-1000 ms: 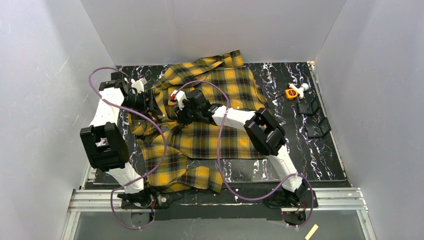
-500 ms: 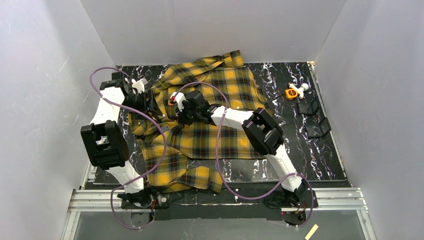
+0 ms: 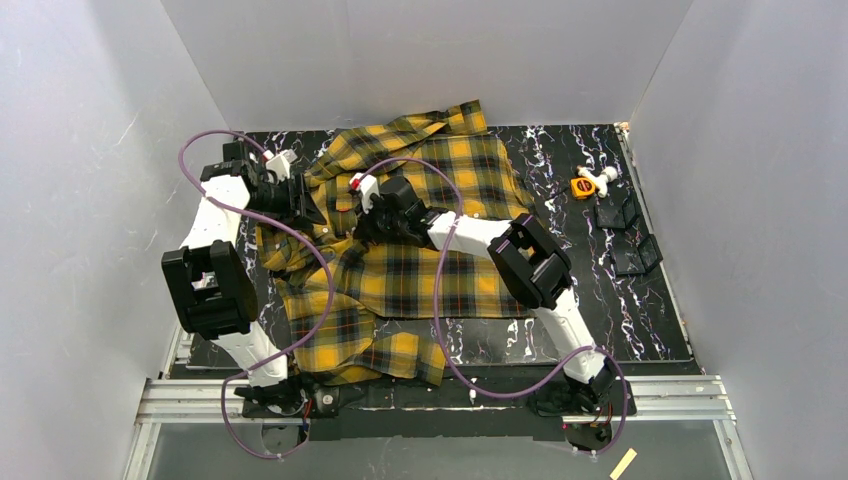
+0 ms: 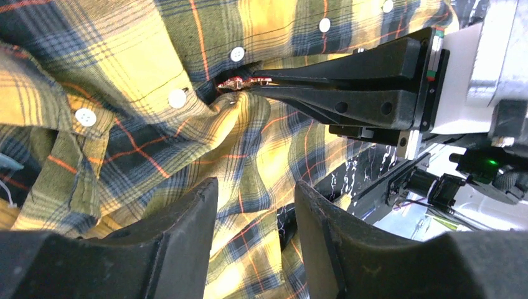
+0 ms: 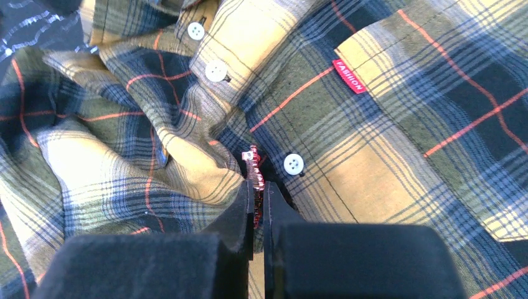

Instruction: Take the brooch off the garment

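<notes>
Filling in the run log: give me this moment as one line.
right gripper: jaws shut on brooch | left gripper: jaws apart over garment | brooch: at button placket, not visibly free

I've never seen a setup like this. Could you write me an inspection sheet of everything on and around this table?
Surface: black marbled table; the shirt covers its left and middle.
Job's things: yellow-and-black plaid shirt lies rumpled; small red-and-pale brooch sits by its button strip.
Clutter: orange-and-white object and black pieces at the far right, apart from the shirt.
Grippers: right gripper shut on the brooch; left gripper has its jaws apart over shirt fabric.
Cables: purple cables loop from both arms, crossing over the shirt.
Surroundings: white walls on three sides; metal rail along the near edge.
</notes>
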### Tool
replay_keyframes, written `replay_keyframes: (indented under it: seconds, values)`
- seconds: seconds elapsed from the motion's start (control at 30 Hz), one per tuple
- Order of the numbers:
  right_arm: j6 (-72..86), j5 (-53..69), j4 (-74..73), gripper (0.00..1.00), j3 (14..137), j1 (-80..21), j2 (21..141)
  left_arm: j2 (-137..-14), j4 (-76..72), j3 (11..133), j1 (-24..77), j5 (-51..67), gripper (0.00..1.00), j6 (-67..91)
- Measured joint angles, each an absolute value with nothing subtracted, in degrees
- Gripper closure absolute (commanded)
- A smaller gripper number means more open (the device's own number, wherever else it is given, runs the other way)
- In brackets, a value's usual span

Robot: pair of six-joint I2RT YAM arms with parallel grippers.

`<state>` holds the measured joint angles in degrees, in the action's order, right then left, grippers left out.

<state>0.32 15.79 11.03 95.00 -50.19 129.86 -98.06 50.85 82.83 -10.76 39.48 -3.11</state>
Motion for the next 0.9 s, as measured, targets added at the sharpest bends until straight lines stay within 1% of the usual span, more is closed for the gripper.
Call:
replay_keyframes:
  seconds: [0.1, 0.17, 0.23, 0.33, 0.47, 0.63, 0.9]
  values:
    - [3.5, 16.5, 13.5, 0.99, 93.2, -49.4, 129.0, -98.1, 47.9, 81.5, -10.8, 41.5, 0.53, -2.9]
    - [6.0, 17.2, 15.0, 0.99, 92.3, -48.7, 128.6, -98.0, 45.2, 79.9, -10.8, 43.1, 0.49, -2.5]
    - [8.2, 18.0, 16.3, 0.99, 91.8, -48.1, 128.2, -98.0, 42.5, 78.2, -10.8, 44.3, 0.43, -2.0]
    - [11.9, 19.4, 18.7, 0.99, 90.9, -47.3, 127.8, -97.7, 38.5, 75.2, -10.8, 45.5, 0.40, -0.3]
    - [16.1, 20.9, 21.5, 0.99, 89.5, -46.4, 127.5, -97.6, 34.5, 72.4, -10.8, 46.2, 0.40, 2.8]
    - [21.1, 22.2, 24.3, 0.99, 87.5, -45.7, 127.4, -97.6, 30.7, 69.7, -10.8, 46.7, 0.44, 6.3]
    - [23.7, 22.9, 25.5, 0.99, 87.2, -45.6, 127.4, -97.6, 28.5, 69.4, -10.8, 47.4, 0.44, 7.3]
